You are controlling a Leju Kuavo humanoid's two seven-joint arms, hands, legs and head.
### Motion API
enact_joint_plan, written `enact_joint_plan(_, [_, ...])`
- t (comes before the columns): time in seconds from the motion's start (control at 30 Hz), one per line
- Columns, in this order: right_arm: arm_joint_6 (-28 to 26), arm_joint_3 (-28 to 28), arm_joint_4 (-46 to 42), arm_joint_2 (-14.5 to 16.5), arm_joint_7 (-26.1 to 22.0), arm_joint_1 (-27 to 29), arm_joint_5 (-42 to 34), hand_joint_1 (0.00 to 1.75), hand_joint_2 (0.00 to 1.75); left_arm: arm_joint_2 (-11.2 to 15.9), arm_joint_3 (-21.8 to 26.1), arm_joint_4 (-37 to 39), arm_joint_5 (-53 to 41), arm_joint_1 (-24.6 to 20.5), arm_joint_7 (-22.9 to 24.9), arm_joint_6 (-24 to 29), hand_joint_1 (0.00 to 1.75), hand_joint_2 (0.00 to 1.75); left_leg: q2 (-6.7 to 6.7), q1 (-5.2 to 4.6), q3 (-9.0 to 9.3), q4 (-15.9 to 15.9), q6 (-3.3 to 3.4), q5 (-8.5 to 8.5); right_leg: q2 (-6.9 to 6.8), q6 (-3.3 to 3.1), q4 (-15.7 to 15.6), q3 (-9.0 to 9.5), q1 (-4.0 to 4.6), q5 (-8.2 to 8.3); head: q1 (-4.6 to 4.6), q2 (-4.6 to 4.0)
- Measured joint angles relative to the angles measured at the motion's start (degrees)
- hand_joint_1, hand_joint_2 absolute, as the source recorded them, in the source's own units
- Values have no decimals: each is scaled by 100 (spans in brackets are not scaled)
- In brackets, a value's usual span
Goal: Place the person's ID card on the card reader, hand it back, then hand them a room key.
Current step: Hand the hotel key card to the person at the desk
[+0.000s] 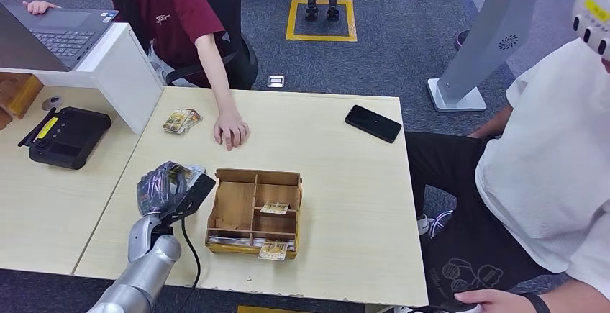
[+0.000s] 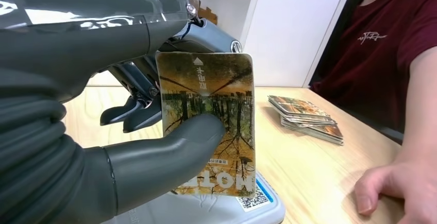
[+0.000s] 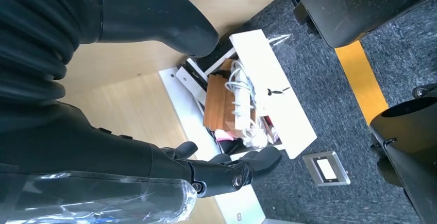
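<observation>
Pinched between the thick thumb and the dark fingers (image 2: 135, 112) of the left hand (image 1: 167, 189): the card (image 2: 208, 123), standing on end with its long side up and down, at lower left of the head view over the counter (image 1: 345, 183). Just under it, a white card reader (image 2: 247, 208); up and to the right, the person's hand (image 1: 231, 130) resting curled and near. Right hand (image 3: 206, 172) down by the floor, fingers open and holding nothing, so left hand much nearer.

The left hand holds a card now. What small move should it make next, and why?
Probably carry the card forward toward the person's hand resting on the table. The left hand already pinches the card upright above a white device, and the person waits just across from it.
</observation>
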Motion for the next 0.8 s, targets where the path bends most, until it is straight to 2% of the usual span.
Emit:
enact_joint_plan(0.43, [9, 100, -30, 0, -115, -35, 81, 0, 175, 55, -25, 590, -372, -235, 398, -5, 175, 175, 0, -3, 2, 0, -1, 1, -2, 0, 0, 1, -3, 0, 0, 0])
enact_joint_plan(0.8, [17, 147, -46, 0, -168, -58, 125, 0, 175, 83, -33, 912, -496, -359, 478, 14, 175, 175, 0, -5, 3, 0, -1, 1, -1, 0, 1, 1, -5, 0, 0, 0])
